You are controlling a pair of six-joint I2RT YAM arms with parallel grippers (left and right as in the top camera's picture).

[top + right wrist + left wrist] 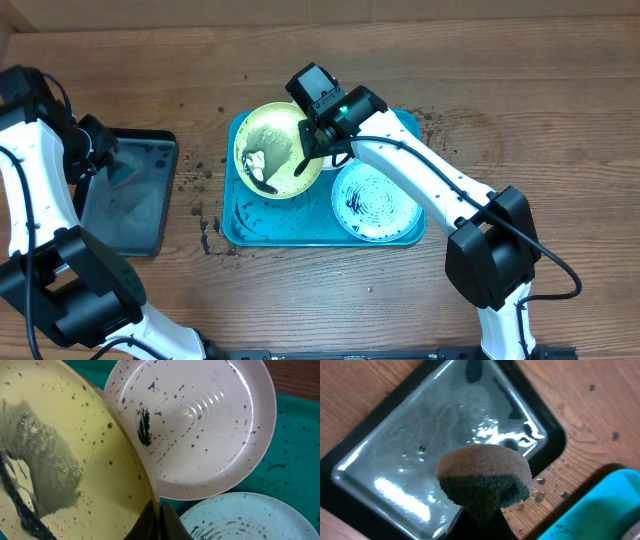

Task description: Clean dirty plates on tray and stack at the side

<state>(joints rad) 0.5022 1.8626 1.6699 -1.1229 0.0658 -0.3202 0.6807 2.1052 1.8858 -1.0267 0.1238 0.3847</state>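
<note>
My right gripper (158,519) is clenched on the rim of the lime-green plate (60,450), whose edge overlaps the white plate (200,425). Foam and a black smear sit on the green one, and black specks dot all three plates. The light blue plate (245,517) lies just beside them, all within the turquoise tray (295,450). My left gripper (105,160) is clamped on the sponge (485,477), holding it above the black tray (551,430), which has water in it, left of the turquoise one.
</note>
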